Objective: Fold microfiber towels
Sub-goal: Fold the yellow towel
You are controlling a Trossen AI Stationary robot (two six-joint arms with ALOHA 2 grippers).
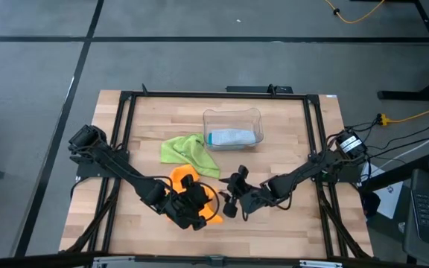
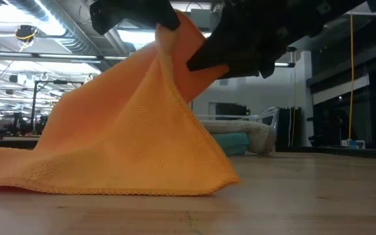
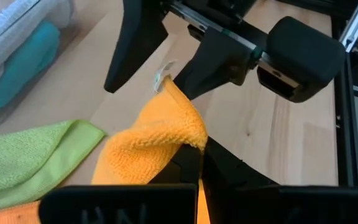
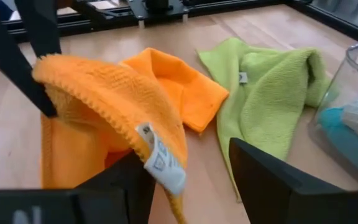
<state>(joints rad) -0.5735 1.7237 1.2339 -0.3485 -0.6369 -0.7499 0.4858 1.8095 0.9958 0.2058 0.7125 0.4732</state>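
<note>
- In the high view the wooden table (image 1: 289, 141) has bare board across the upper left and much of its right side; a black frame (image 1: 125, 119) runs along its edges.
- The low view shows bare tabletop across the lower right of the frame, in front of the orange towel (image 2: 123, 137).
- A clear plastic bin (image 1: 233, 128) sits at upper centre of the high view, holding a teal towel (image 3: 17, 56) under a pale grey-blue towel (image 3: 11, 25).
- The lime green towel (image 1: 188, 152) lies crumpled just below and left of the bin, its edge touching the orange towel in the wrist views.
- The orange towel sits at lower centre of the high view; 1 corner is lifted into a peak, the rest drapes to the board, and a white label (image 4: 160, 163) hangs at its raised edge.
- The left gripper (image 3: 194, 158) is clamped shut on the orange towel at that raised fold.
- The right gripper (image 4: 191, 177) stands wide, its 2 fingers either side of the lifted edge without pinching it.
</note>
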